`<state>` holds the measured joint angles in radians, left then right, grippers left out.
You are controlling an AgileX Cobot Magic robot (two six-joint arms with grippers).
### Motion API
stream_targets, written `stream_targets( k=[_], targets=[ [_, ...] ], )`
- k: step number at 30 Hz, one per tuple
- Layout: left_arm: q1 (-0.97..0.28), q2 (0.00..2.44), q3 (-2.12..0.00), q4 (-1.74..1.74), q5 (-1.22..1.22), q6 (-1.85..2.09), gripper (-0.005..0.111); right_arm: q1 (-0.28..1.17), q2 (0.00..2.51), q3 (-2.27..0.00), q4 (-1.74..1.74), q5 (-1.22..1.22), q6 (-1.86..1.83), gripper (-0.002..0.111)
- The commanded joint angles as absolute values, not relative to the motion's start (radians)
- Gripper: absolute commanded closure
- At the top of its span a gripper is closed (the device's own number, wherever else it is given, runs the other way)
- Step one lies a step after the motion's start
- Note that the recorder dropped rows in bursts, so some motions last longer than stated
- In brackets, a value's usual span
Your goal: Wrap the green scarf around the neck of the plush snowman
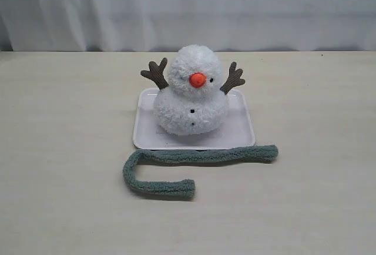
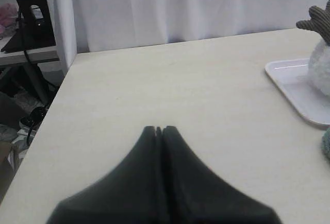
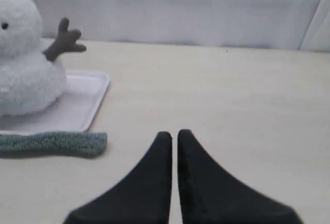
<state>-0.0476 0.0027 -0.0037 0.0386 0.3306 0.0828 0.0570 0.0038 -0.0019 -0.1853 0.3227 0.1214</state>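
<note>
Clearly we see our left gripper (image 2: 159, 129) and right gripper (image 3: 174, 132) pressed together, the scarf (image 3: 51, 144) ending near the right one.

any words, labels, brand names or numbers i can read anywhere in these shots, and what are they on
No readable text in any view.
The plush snowman, the green scarf, the white tray, the table and the curtain show no print, tag or logo.
The dark gear off the table's edge in the left wrist view is too blurred to tell whether it carries any marking.
</note>
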Motion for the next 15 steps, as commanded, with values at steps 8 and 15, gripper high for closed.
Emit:
stream_targets(
  k=[8, 15],
  targets=[
    [-0.047, 0.0, 0.0, 0.04, 0.323, 0.082, 0.107, 0.058, 0.0, 0.0, -0.188, -0.413, 0.137, 0.104],
    [-0.047, 0.0, 0.0, 0.04, 0.323, 0.082, 0.107, 0.058, 0.0, -0.058, -0.195, -0.412, 0.397, 0.102]
  ],
)
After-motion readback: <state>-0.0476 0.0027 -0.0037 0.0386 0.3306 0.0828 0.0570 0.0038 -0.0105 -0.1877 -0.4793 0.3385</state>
